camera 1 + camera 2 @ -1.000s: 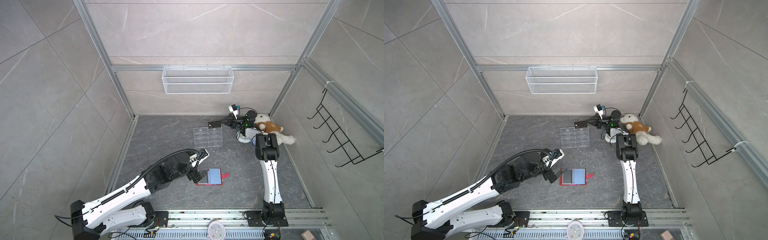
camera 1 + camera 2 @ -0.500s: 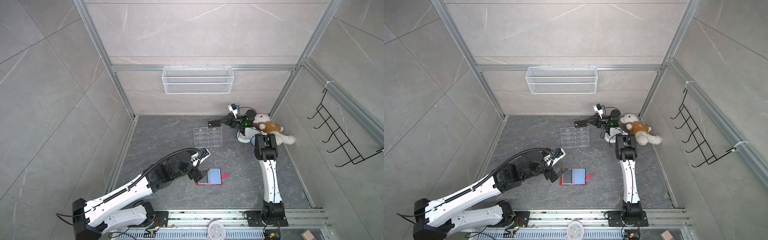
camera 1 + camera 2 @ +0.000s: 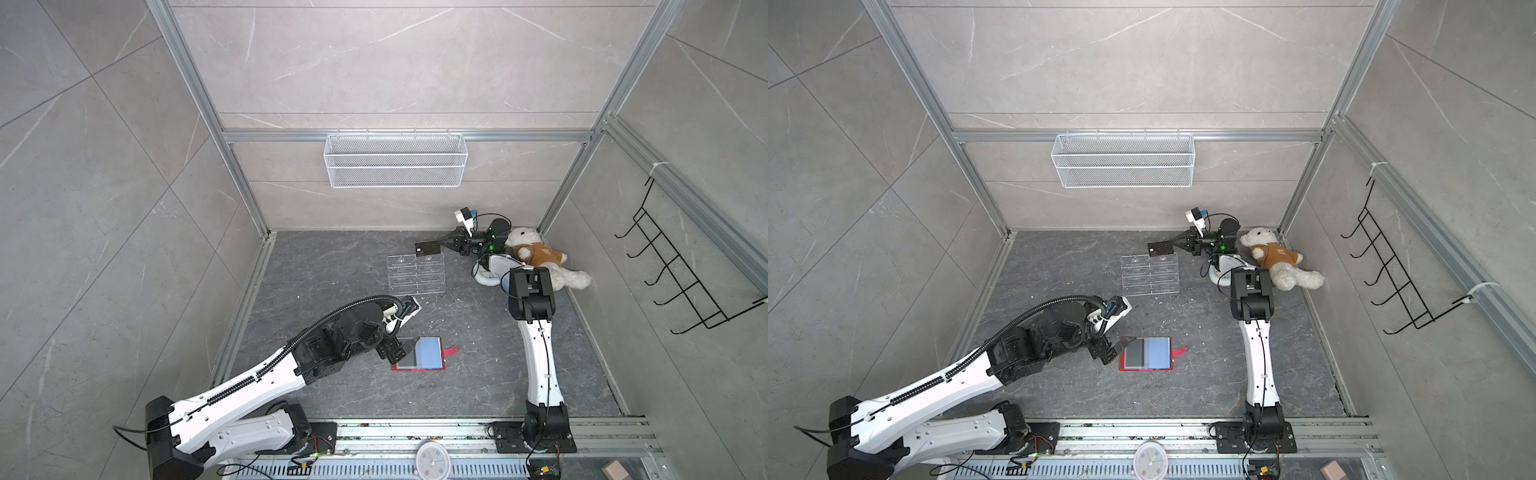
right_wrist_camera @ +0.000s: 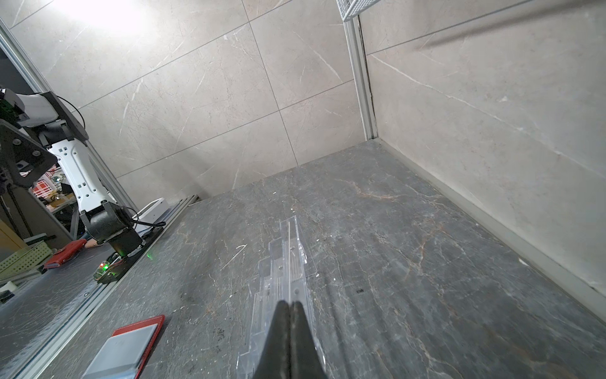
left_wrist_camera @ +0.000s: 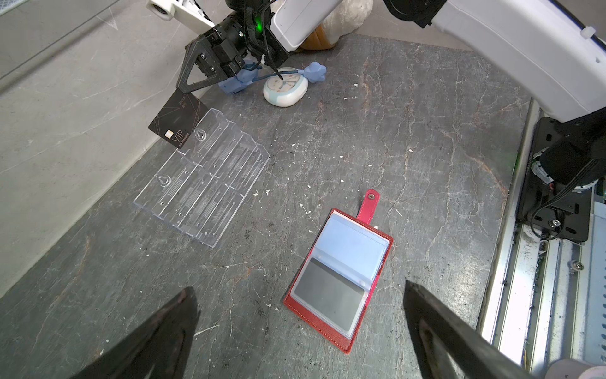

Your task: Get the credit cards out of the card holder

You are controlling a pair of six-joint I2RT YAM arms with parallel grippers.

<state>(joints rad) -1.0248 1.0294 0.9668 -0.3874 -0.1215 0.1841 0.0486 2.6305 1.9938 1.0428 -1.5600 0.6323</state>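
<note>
Between the right fingers [image 5: 196, 73], pinched tight on one short edge, hangs the black VIP card [image 5: 178, 123]. It is held clear of the worktop [image 5: 410, 137], just over the back edge of the clear acrylic stand [image 5: 210, 183], probably for setting down away from the holder. Nearer, the left fingers [image 5: 164, 328] stand wide apart at the edge of the open red card holder [image 5: 341, 262], which lies flat. Its clear sleeve holds the second dark card [image 5: 328, 293], likely the next to be pulled.

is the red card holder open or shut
Open: the card holder lies flat with its inner sleeves facing up and its snap tab unfastened.
</note>
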